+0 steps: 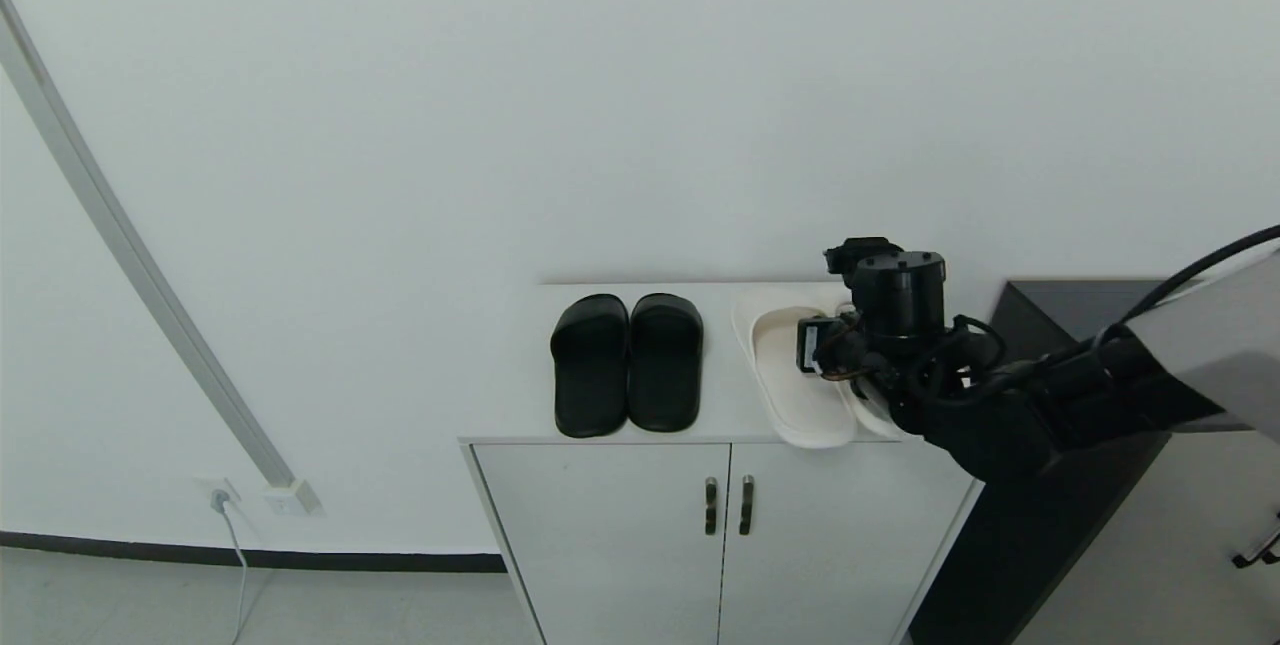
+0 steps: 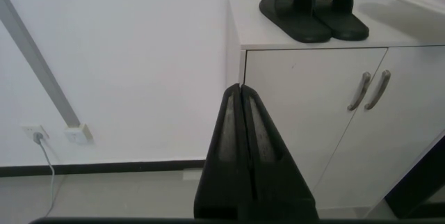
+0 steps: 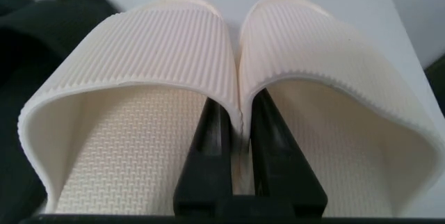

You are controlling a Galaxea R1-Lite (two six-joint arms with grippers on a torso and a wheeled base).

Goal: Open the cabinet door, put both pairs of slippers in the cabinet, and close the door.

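Right claw [image 3: 238,123] pinching white slippers [image 3: 139,50], overhanging cabinet [image 1: 600,535] edge

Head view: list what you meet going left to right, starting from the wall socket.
wall socket → black slippers → white slippers → dark cabinet

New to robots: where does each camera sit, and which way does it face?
Head view: on the head, facing forward and down at the white two-door cabinet; right arm shows.
Left wrist view: on the left wrist, facing the cabinet doors; shut left gripper shows.
Right wrist view: on the right wrist, facing the pair of cream ribbed slippers; right gripper clamps their inner walls.
Shared by head and left wrist: pair of black slide slippers atop the cabinet.
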